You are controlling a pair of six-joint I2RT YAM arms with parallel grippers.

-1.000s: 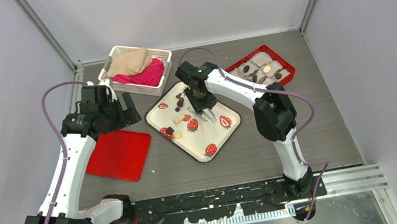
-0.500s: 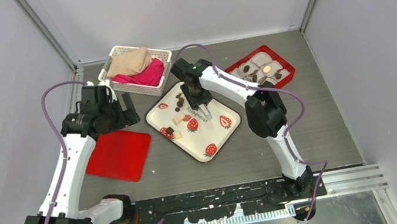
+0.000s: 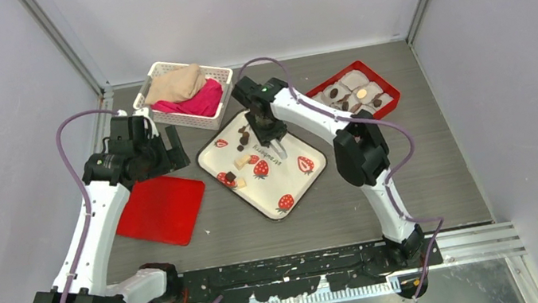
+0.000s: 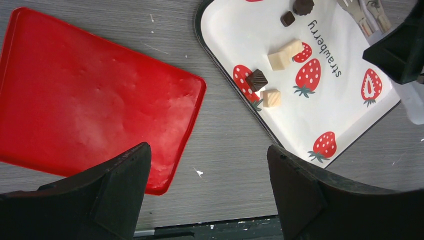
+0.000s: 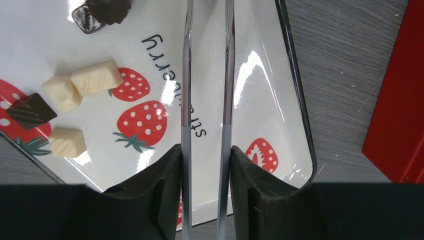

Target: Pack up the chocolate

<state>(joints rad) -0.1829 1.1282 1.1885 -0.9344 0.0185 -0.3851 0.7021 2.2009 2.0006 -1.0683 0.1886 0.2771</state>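
Observation:
Dark chocolate lumps lie on the white strawberry-print tray, along with pale blocks. More dark pieces show in the left wrist view and in the right wrist view. My right gripper is shut on metal tongs above the tray's far half. The tong arms stand apart with nothing between them where they show. Their tips hang just right of the far dark lumps. My left gripper is open and empty above bare table between the red lid and the tray.
A flat red lid lies left of the tray. A red box with white cups and a few chocolates sits at the back right. A white basket of cloths stands at the back.
My right gripper with the tongs has shifted a little toward the back over the tray. The left arm has not moved.

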